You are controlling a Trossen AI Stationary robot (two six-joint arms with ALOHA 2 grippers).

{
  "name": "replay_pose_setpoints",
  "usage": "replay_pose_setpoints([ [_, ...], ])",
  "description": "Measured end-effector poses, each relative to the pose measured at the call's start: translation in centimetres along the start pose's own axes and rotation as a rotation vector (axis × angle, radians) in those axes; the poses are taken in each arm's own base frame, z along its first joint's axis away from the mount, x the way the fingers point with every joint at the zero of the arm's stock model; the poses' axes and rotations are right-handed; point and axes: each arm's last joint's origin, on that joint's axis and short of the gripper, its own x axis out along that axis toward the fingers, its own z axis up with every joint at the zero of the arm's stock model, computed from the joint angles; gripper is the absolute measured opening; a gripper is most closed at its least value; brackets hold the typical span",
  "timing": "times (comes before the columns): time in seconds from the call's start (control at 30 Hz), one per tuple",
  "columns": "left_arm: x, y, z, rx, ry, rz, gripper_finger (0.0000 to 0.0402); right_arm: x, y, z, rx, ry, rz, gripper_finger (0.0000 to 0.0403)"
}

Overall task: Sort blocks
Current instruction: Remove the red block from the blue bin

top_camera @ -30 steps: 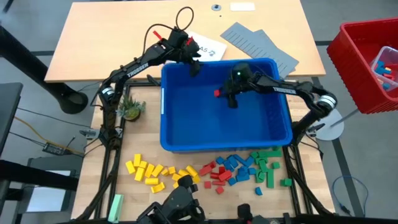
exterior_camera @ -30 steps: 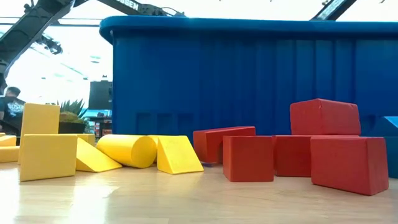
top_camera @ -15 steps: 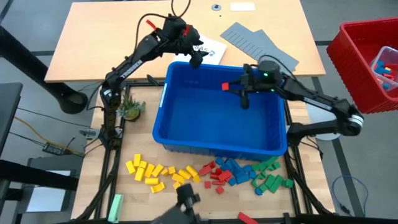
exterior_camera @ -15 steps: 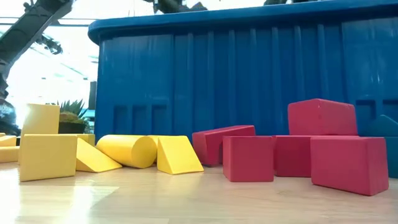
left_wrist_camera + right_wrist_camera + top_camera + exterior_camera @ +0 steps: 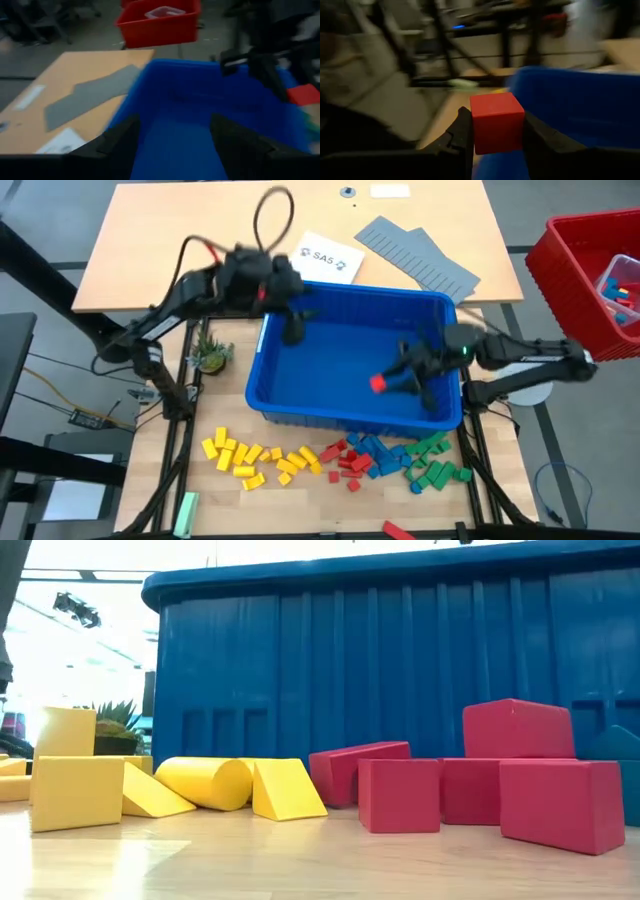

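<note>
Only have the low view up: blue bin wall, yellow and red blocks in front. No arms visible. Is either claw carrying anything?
Observer: Yes. The right claw is shut on a red block, clear in the right wrist view.
Operator: Where is it relative to the bin?
Observer: In the high view it is over the inside of the blue bin, toward the bin's right side, near its front wall.
Operator: And the left one?
Observer: The left claw is open and holds nothing. It is at the bin's far left corner.
Operator: Anything loose inside the bin?
Observer: No loose blocks visible inside; the only red there is the held block.
</note>
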Motion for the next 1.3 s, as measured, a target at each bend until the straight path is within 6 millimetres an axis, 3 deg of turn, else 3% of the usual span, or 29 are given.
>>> replay_pose_setpoints([
  [0.2, -2.5, -6.8, 0.0, -0.002, 0.053, -0.084, 0.0248, 2.9, 6.9, -1.4, 0.081, 0.078, 0.140, 0.0117],
  [0.4, -4.8, -12.7, -0.6, -0.018, 0.093, -0.112, 0.0248, 5.8, 14.0, -4.4, 0.008, 0.135, 0.095, 0.0117],
  [0.53, -6.3, -15.3, -0.7, -0.024, 0.068, -0.104, 0.0248, 8.1, 17.8, -6.8, -0.056, 0.199, 0.060, 0.0117],
  [0.73, -8.1, -17.6, -1.1, -0.038, 0.057, -0.123, 0.0248, 11.7, 22.3, -8.8, -0.175, 0.314, -0.052, 0.0117],
  [0.93, -8.0, -20.0, -2.4, -0.003, 0.087, -0.107, 0.0248, 14.9, 23.1, -12.6, -0.225, 0.543, -0.218, 0.0117],
  [1.1, -6.6, -21.7, -4.3, 0.016, 0.143, -0.082, 0.0248, 17.3, 21.4, -15.2, -0.177, 0.624, -0.332, 0.0119],
  [1.3, -4.6, -23.2, -6.9, 0.013, 0.217, -0.053, 0.0248, 19.0, 18.9, -15.9, -0.106, 0.663, -0.415, 0.0124],
])
